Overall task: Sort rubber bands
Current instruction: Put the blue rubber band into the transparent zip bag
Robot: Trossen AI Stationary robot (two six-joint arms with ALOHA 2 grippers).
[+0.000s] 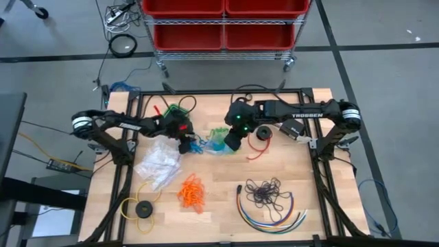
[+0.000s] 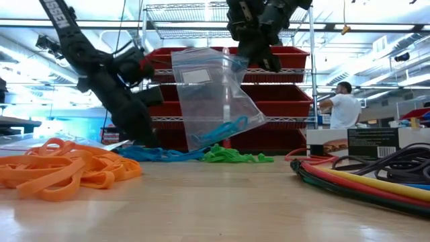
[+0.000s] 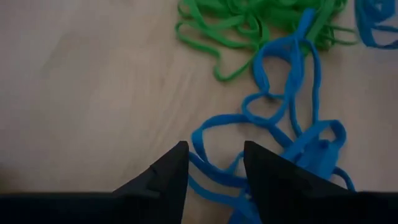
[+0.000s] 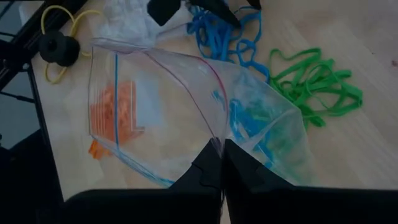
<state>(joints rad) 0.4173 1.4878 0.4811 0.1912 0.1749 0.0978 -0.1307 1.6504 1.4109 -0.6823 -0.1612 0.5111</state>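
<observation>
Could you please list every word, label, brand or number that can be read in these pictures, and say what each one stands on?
"TROSSEN": white letters on the dark right robot arm, in the high view, and on the left arm, in the high and low views.
White label patch on the clear plastic zip bag: blank or too blurred to read.
Print on the dark cardboard box behind the table, low view: too small to read.
Nothing else is legible.

Four bunches of rubber bands lie on the surface: one blue (image 1: pixel 195 145), one green (image 1: pixel 218 132), one orange (image 1: pixel 192 191) at 6 o'clock, one dark purple (image 1: pixel 265 191) at 5 o'clock. Two plastic bags show: one clear bag (image 2: pixel 211 94) hanging, one crumpled bag (image 1: pixel 158 162) lying at 8 o'clock. A few blue bands sit inside the clear bag.
</observation>
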